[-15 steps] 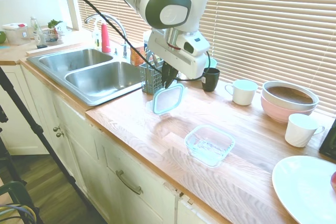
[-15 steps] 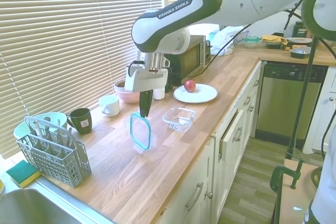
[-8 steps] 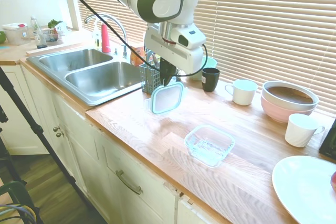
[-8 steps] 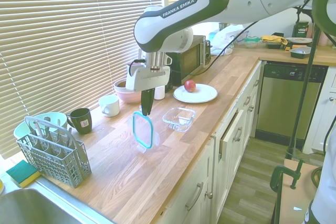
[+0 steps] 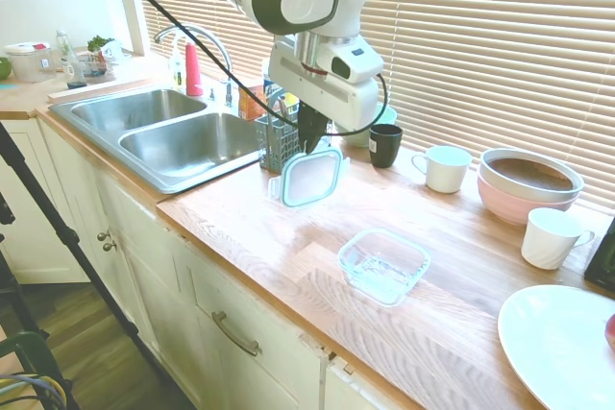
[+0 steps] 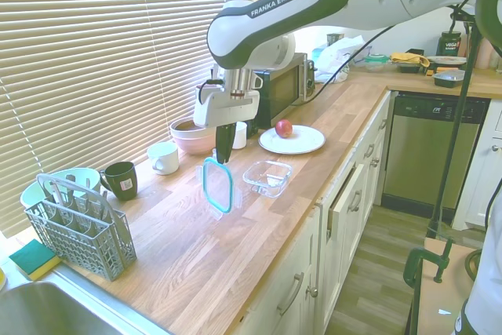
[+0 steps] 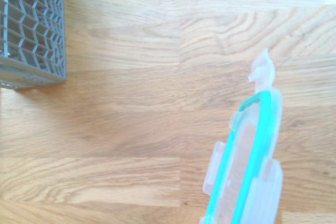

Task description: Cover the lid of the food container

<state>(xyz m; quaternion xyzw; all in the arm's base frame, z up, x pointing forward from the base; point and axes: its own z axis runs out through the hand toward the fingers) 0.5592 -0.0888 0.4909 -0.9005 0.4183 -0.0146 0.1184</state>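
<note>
The lid (image 5: 310, 179), clear with a teal rim and small side flaps, hangs on edge above the wooden counter. My gripper (image 5: 310, 146) is shut on its top edge. From the other side the lid (image 6: 219, 185) hangs below the gripper (image 6: 223, 156). In the wrist view the lid (image 7: 245, 165) rises from the bottom edge over bare wood. The food container (image 5: 383, 265), a clear glass rounded-square dish, sits open on the counter near the front edge. It stands apart from the lid, toward the plate side, and shows as the food container (image 6: 267, 176) in the second exterior view.
A grey cutlery basket (image 6: 78, 229) and a double sink (image 5: 163, 132) lie on one side. A dark mug (image 5: 385, 145), a white mug (image 5: 443, 168), stacked pink and grey bowls (image 5: 528, 183), another white cup (image 5: 552, 237) and a white plate (image 5: 562, 343) line the back and far side.
The gripper with the lid has risen a little and shifted along the counter toward the food container. The container has not moved.
</note>
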